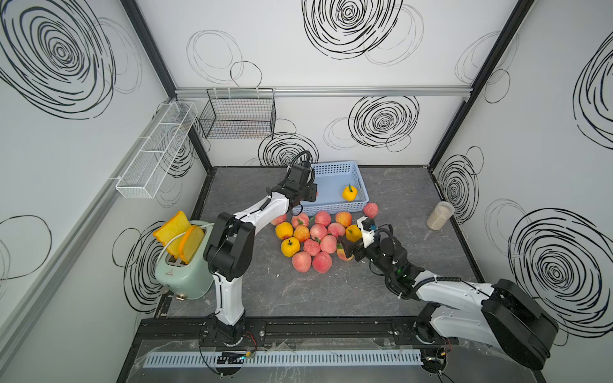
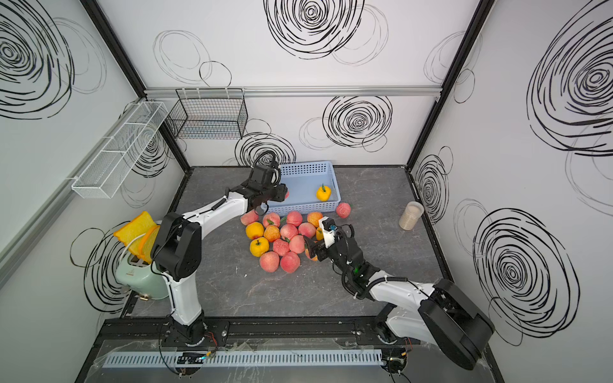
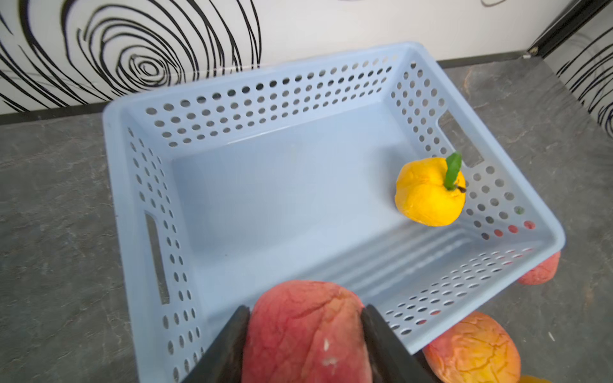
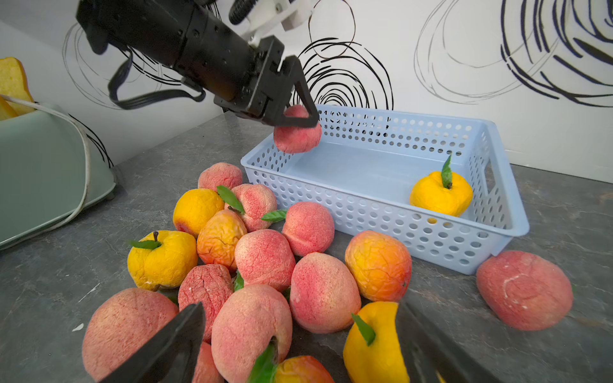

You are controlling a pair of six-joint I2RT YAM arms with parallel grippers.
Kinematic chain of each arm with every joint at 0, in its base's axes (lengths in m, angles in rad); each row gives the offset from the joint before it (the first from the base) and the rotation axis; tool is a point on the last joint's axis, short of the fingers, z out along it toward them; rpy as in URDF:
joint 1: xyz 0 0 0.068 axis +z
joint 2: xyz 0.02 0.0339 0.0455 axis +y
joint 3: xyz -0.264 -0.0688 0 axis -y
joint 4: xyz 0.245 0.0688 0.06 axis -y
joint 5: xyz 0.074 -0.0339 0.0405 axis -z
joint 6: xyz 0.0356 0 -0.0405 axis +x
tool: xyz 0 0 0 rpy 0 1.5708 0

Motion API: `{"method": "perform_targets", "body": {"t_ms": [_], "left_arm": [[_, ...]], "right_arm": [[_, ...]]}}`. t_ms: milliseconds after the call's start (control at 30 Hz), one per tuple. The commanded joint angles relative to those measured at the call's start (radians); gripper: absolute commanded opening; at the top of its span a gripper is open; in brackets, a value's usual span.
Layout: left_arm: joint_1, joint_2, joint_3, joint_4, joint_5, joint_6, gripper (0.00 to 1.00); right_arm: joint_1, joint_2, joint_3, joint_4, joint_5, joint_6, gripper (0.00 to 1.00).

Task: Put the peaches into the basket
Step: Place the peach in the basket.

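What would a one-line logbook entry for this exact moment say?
left gripper: shut on pink peach, over basket | right gripper: open, at the pile | basket: one yellow peach inside

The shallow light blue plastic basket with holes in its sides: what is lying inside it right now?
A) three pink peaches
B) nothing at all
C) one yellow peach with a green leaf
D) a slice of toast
C: a single yellow peach with a green leaf lies on the floor of the light blue plastic basket by one end wall; the pink-red peach in the left gripper is held above it, not lying inside.
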Motion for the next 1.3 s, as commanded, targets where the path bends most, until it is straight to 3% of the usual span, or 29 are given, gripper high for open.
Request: {"method": "perform_targets", "body": {"t_ms": [0, 700, 1267], "left_arm": [[-0.005, 0.028, 0.04, 0.041, 0.005, 0.021, 0.51], [-0.018, 0.228, 0.173, 0.027, -0.001, 0.021, 0.53], [-0.013, 0.273, 0.209, -0.005, 0.038, 0.035, 0.69]], "right_arm": [[0.006, -0.02, -0.009, 0.039, 0.013, 0.003, 0.93], [0.006, -0.01, -0.017, 0.057, 0.017, 0.01, 0.93], [0.006, 0.003, -0.016, 0.056, 0.055, 0.006, 0.93]]}}
